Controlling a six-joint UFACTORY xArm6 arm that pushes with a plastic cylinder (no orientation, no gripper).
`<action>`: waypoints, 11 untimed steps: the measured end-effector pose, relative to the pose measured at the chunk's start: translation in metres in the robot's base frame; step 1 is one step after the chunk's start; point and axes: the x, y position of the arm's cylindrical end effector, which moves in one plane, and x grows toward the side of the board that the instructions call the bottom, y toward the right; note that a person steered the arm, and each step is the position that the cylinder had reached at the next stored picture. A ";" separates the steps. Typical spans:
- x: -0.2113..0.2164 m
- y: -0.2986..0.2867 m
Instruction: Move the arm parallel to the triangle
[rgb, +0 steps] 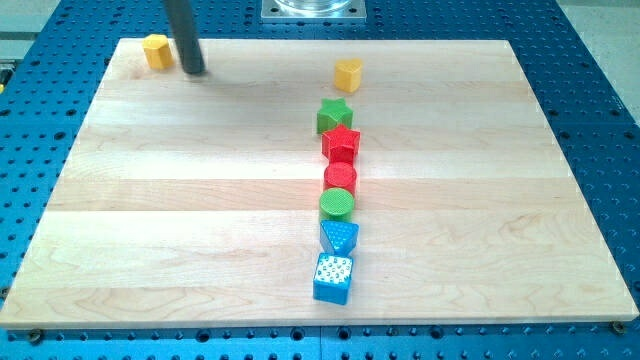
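Blue perforated metal framed a pale wooden worktop, and a grey metal mount showed at the far edge, just past the board's middle.

We saw our tip resting near the far left corner of the worktop, the dark rod rising out of the picture above it. We carried no pincer at all, only this rod, so nothing could be told of one being apart or together. A yellow block, its shape hard to make out, sat just left of the tip, apart from it by a small gap.

Well to the right, a second yellow block stood alone near the far edge. Just nearer than it began a line of six blocks running toward the near edge: a green star, a red star, a red cylinder, a green cylinder, the blue triangle, and a blue cube at the near end. Neighbours in this line touched or nearly touched.

The blue triangle lay second from the near end, right of the board's centre, between the green cylinder and the blue cube. Our tip stood well apart from it, far off to the left and toward the far side.
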 end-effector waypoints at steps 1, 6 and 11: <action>0.000 0.034; 0.163 0.007; 0.274 -0.020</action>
